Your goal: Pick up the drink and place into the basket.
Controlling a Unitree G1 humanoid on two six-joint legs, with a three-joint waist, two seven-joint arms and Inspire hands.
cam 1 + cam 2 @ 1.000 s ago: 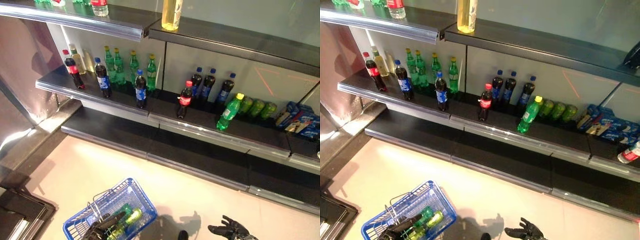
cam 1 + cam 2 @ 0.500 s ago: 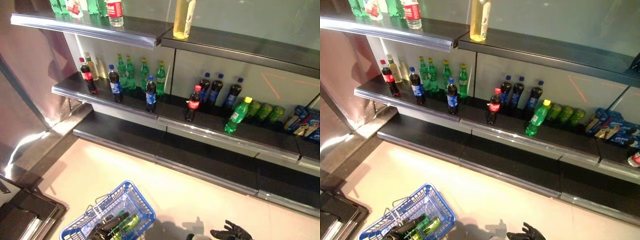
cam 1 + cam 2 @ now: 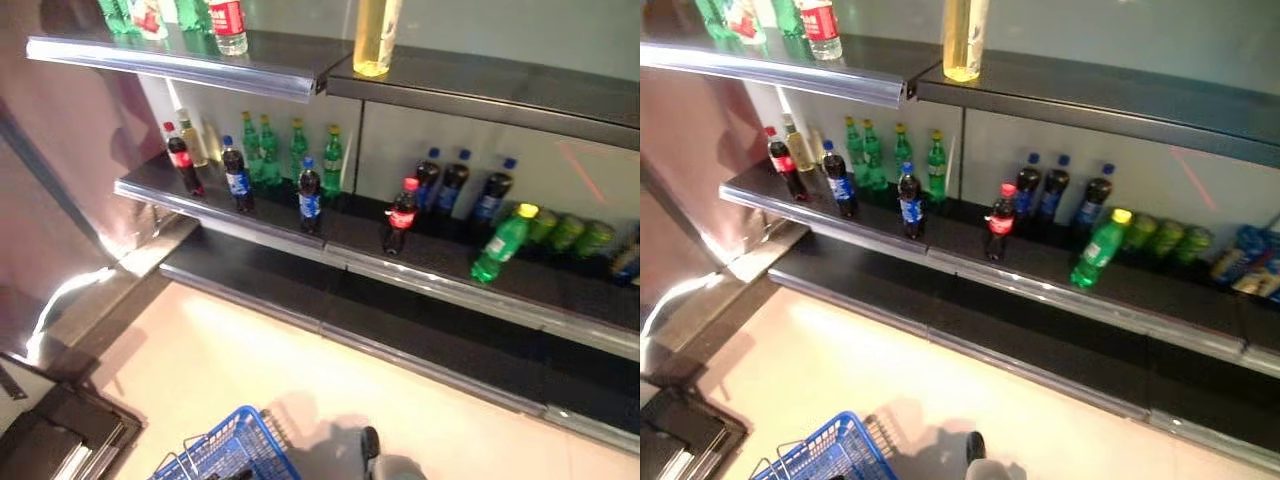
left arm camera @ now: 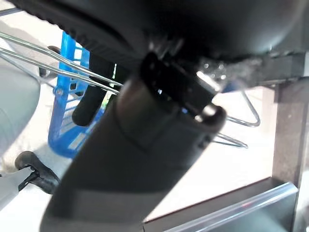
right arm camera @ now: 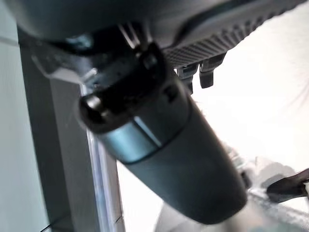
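Drink bottles stand on the middle shelf (image 3: 300, 232): a red-capped cola bottle (image 3: 402, 216), dark bottles with blue labels (image 3: 309, 196), green bottles (image 3: 300, 150) at the back, and a leaning green bottle with a yellow cap (image 3: 502, 244). The blue basket (image 3: 228, 456) hangs low at the left, cut off by the view's edge. In the left wrist view my left hand (image 4: 145, 159) is shut on the basket's wire handles (image 4: 43, 65), with the blue basket (image 4: 67, 101) below. In the right wrist view my right hand (image 5: 169, 145) is open and empty beside the shelf's edge.
A top shelf (image 3: 200, 62) carries a tall yellow bottle (image 3: 376, 36) and other bottles. Green drinks (image 3: 570, 234) and blue packs (image 3: 1250, 268) lie at the shelf's right. A bare dark bottom shelf (image 3: 400, 325) juts out. A metal wall (image 3: 60, 220) and a dark mat (image 3: 60, 440) are at the left.
The camera has shifted, so the shelves sit more to the right. The basket has slid to the bottom edge and the right hand has left the eye views.
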